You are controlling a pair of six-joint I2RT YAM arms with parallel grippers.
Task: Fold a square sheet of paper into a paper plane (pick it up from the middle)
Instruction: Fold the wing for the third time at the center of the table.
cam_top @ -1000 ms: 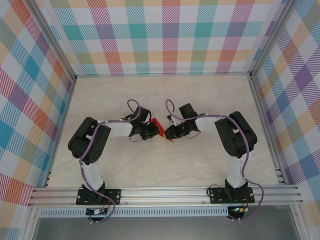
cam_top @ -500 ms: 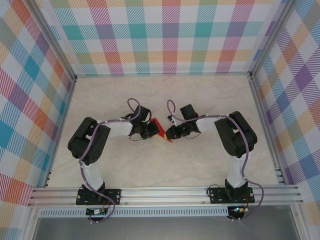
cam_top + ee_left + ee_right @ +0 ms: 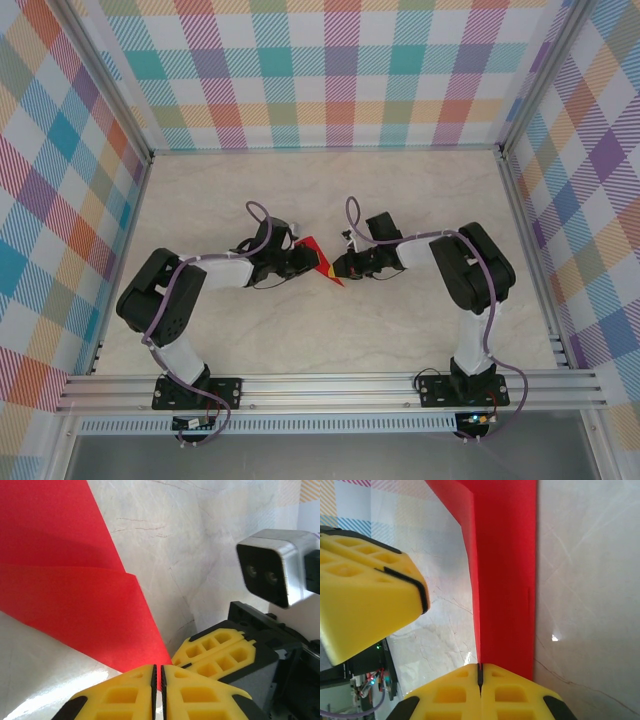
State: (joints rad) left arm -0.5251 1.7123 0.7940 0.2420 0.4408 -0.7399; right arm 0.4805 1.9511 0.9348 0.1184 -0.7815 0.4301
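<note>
Top external: left gripper (image 3: pixel 308 264) and right gripper (image 3: pixel 340 268) tip to tip near the middle of the marbled table (image 3: pixel 420 200), well apart from every edge. Between them the red paper sheet (image 3: pixel 328 270), folded to a slim pointed shape, one end slanting toward the far left, the other poking toward the near edge just beside the right gripper. Both arms bent inward from their bases at the near edge.

Left wrist: left gripper (image 3: pixel 158 672) slightly open at a pointed corner of the red paper sheet (image 3: pixel 70 595), a narrow gap between the yellow fingers (image 3: pixel 125 695). Two layers visible in the paper, the upper one ending in a straight horizontal edge, the rest spreading away to the upper left. Just to the right, the right gripper (image 3: pixel 200 655), closed, touching the same corner; above it the right wrist camera (image 3: pixel 272 567).

Right wrist: right gripper (image 3: pixel 480 672) clamped on the near end of the red paper sheet (image 3: pixel 502 570), no gap between its pads. Long red strip running straight away from the jaws, a raised fold along its left side. At left, one yellow finger (image 3: pixel 365 600) of the left gripper, near the paper. Whether resting on the table or held just clear of it: cannot tell.
</note>
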